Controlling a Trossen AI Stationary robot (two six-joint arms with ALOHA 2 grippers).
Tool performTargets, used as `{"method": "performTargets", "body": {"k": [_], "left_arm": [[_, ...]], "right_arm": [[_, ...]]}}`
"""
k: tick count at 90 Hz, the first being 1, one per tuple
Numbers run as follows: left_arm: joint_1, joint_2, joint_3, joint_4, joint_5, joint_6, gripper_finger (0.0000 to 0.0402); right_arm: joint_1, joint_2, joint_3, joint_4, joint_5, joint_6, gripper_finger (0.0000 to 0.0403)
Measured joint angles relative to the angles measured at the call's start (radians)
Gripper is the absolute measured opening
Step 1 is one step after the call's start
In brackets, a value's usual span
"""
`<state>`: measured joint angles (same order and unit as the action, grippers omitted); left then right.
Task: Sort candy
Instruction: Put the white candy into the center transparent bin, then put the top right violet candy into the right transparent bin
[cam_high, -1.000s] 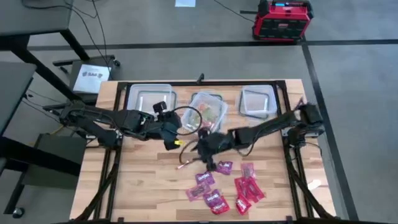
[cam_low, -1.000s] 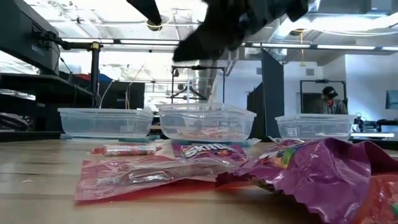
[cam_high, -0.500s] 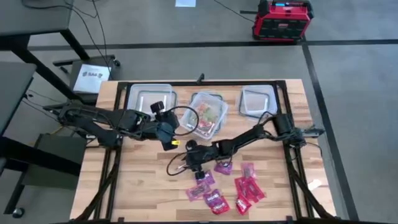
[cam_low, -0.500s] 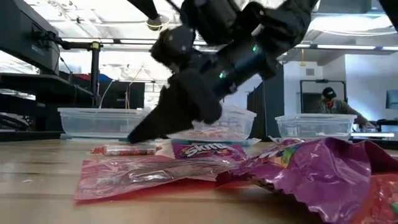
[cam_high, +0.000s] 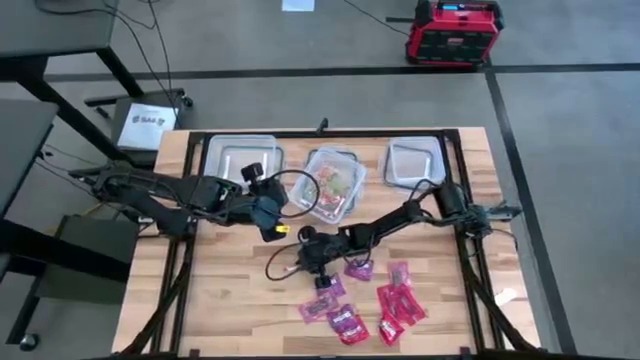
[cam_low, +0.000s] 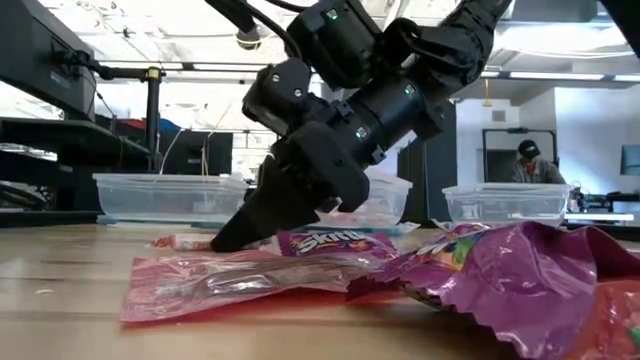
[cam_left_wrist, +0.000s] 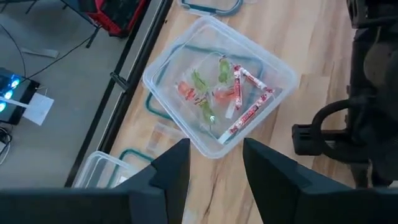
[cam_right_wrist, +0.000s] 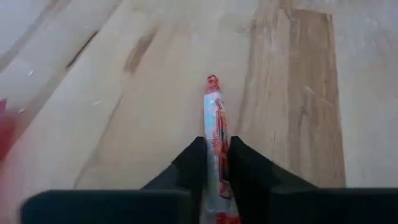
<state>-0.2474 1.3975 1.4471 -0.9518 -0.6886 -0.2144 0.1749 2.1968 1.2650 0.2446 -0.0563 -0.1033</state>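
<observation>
Room, high view: grey floor, dark desk (cam_high: 60, 25) far left, a white sheet (cam_high: 147, 118) on a stand beside the worktop, red power unit (cam_high: 453, 30) on the floor beyond the far edge. Low view: open workshop behind, dark racks at left, a person (cam_low: 527, 160) seated far right.

Worktop (cam_high: 230, 300): light wood planks in a black frame, bare along the left side and front left.

Far edge, left to right: left tub (cam_high: 243, 157), clear and looks empty; middle tub (cam_high: 333, 183), sitting skewed, with red-white sticks and green and orange pieces inside; right tub (cam_high: 414, 162), looks empty.

Left tool (cam_left_wrist: 211, 165) hangs above the worktop just left of the middle tub, fingers apart at a moderate gap, nothing between them.

Right arm reaches across from the right edge to worktop centre. Right tool (cam_right_wrist: 216, 163) is down at the surface, fingers narrow on either side of a candy stick (cam_right_wrist: 214, 124), red-white wrapper lying flat on the wood. Can't tell from the wrist view if the pads actually touch it. In the low view the fingertips meet the worktop right at the stick's end.

Rest of the candy: red and pink packets (cam_high: 345, 318) scattered front centre to front right, some overlapping, one just beside the right tool. In the low view a purple packet (cam_low: 500, 275) crumpled close to the lens, a flat pink one (cam_low: 230, 280) to its left.
</observation>
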Motion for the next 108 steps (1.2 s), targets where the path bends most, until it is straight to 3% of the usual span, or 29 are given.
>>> {"method": "performTargets", "body": {"k": [13, 25, 47, 59, 85, 108], "left_arm": [[0.0, 0.0, 0.0, 0.0, 0.0, 0.0, 0.0134], [0.0, 0.0, 0.0, -0.001, 0.0, 0.0, 0.0133], [0.0, 0.005, 0.0, -0.002, 0.0, 0.0, 0.0134], [0.0, 0.005, 0.0, -0.001, 0.001, 0.0, 0.0134], [0.0, 0.005, 0.0, 0.0, 0.001, -0.004, 0.0134], [0.0, 0.005, 0.0, -0.018, 0.001, 0.008, 0.0134]], "right_arm": [[0.0, -0.045, -0.007, -0.046, 0.009, -0.018, 0.0019], [-0.003, -0.169, -0.006, -0.09, 0.058, -0.074, 0.0018], [-0.065, -0.439, -0.006, -0.498, 0.282, -0.199, 0.0018], [-0.157, -0.542, -0.002, -0.656, 0.349, -0.176, 0.0025], [-0.363, -0.556, -0.004, -0.748, 0.341, 0.011, 0.0092], [-0.307, -0.575, -0.004, -0.918, 0.124, 0.109, 0.0111]]}}
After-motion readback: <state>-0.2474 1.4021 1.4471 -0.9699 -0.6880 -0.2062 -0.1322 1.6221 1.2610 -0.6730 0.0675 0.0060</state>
